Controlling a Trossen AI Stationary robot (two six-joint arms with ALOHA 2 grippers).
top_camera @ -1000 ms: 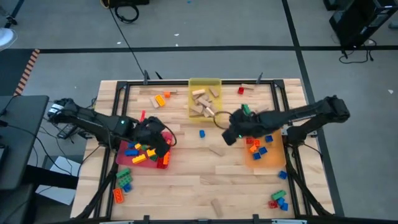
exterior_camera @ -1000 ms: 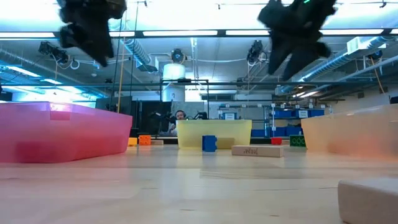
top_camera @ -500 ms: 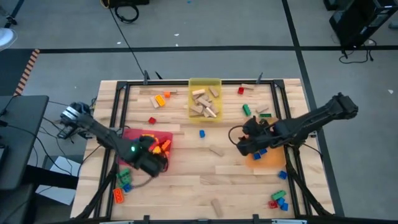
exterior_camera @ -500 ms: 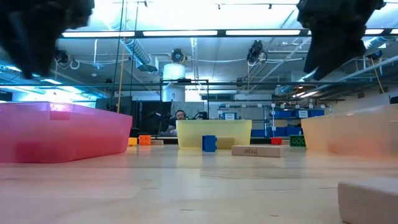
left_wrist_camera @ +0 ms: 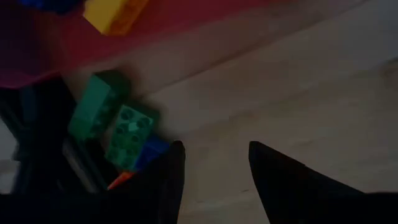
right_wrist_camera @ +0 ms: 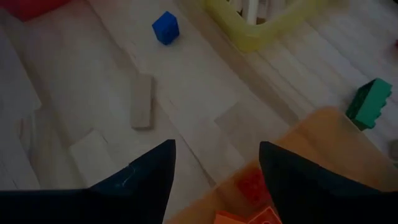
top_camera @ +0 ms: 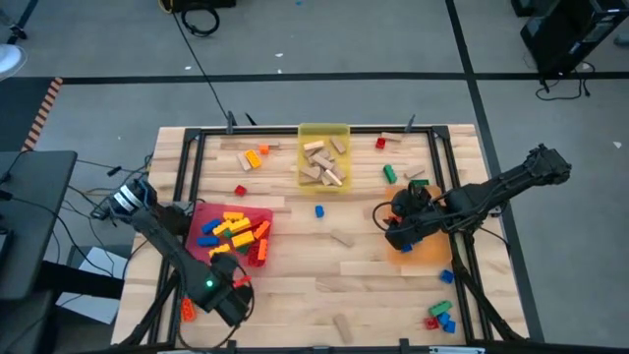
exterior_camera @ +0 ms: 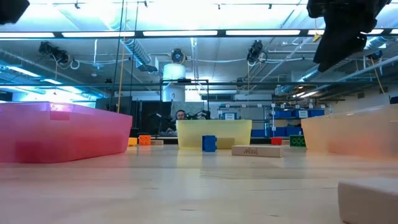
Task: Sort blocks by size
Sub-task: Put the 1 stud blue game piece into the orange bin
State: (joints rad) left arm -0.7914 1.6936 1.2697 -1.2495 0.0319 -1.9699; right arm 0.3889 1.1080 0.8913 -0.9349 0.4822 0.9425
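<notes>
The left gripper (left_wrist_camera: 211,168) is spread open near the table's front left corner, with green blocks (left_wrist_camera: 112,121) just beside it. The right gripper (right_wrist_camera: 214,165), also spread and empty, hangs over the orange tray (right_wrist_camera: 323,134) at the right edge.

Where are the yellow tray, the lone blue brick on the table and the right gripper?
yellow tray (top_camera: 323,129), high view, on its far rim.
blue brick (top_camera: 319,210), high view, on its top face.
right gripper (right_wrist_camera: 214,163), right wrist view, midway between its two dark fingertips, jaws apart.
</notes>
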